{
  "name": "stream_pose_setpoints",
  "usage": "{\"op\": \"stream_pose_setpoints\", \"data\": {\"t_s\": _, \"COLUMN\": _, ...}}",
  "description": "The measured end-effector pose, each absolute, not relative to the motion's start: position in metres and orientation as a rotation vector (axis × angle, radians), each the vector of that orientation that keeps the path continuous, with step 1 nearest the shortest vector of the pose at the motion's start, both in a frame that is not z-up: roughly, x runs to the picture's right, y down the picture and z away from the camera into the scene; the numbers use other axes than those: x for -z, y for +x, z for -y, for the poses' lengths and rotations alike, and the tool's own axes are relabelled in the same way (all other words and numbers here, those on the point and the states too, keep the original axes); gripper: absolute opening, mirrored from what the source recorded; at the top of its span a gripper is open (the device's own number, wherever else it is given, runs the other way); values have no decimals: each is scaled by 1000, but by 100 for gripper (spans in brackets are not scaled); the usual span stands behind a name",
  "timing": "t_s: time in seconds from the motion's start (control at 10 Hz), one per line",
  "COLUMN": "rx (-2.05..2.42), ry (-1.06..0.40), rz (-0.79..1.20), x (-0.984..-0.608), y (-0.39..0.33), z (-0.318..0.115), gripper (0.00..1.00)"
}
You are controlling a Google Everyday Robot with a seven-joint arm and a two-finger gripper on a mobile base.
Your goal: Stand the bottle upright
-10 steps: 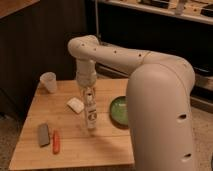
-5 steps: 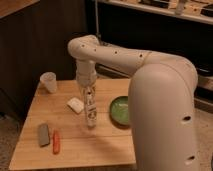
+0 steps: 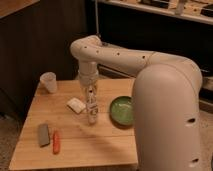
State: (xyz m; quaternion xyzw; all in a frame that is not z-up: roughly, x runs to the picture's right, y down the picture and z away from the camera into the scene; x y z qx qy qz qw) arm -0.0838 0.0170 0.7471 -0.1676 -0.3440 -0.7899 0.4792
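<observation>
The bottle (image 3: 91,109) is slim and pale, with a whitish label bearing dark round marks. It stands upright on the wooden table (image 3: 100,142), near the middle. My gripper (image 3: 89,91) points straight down from the white arm and sits right over the bottle's top. The bottle's upper end is hidden behind it. I cannot tell whether the gripper touches the bottle.
A translucent white cup (image 3: 48,82) stands at the table's back left. A small white block (image 3: 76,105) lies just left of the bottle and a green bowl (image 3: 121,110) just right of it. A grey block (image 3: 44,134) and an orange-red stick (image 3: 56,142) lie at the front left.
</observation>
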Motion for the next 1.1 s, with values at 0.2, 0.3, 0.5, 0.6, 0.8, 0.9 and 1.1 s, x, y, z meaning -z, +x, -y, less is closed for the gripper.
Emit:
{"op": "stream_pose_setpoints", "data": {"t_s": 0.2, "rx": 1935, "ry": -387, "rz": 828, "x": -753, "y": -83, "z": -14, "gripper": 18}}
{"op": "stream_pose_setpoints", "data": {"t_s": 0.3, "rx": 1935, "ry": -374, "rz": 821, "x": -757, "y": -82, "z": -12, "gripper": 18}}
{"op": "stream_pose_setpoints", "data": {"t_s": 0.5, "rx": 1938, "ry": -356, "rz": 812, "x": -763, "y": -82, "z": -9, "gripper": 18}}
{"op": "stream_pose_setpoints", "data": {"t_s": 0.6, "rx": 1941, "ry": -350, "rz": 807, "x": -766, "y": -82, "z": -8, "gripper": 18}}
{"op": "stream_pose_setpoints", "data": {"t_s": 0.8, "rx": 1948, "ry": -337, "rz": 803, "x": -771, "y": -85, "z": -5, "gripper": 18}}
{"op": "stream_pose_setpoints", "data": {"t_s": 0.9, "rx": 1951, "ry": -333, "rz": 801, "x": -774, "y": -85, "z": -4, "gripper": 18}}
{"op": "stream_pose_setpoints", "data": {"t_s": 1.1, "rx": 1958, "ry": -320, "rz": 799, "x": -781, "y": -86, "z": -1, "gripper": 18}}
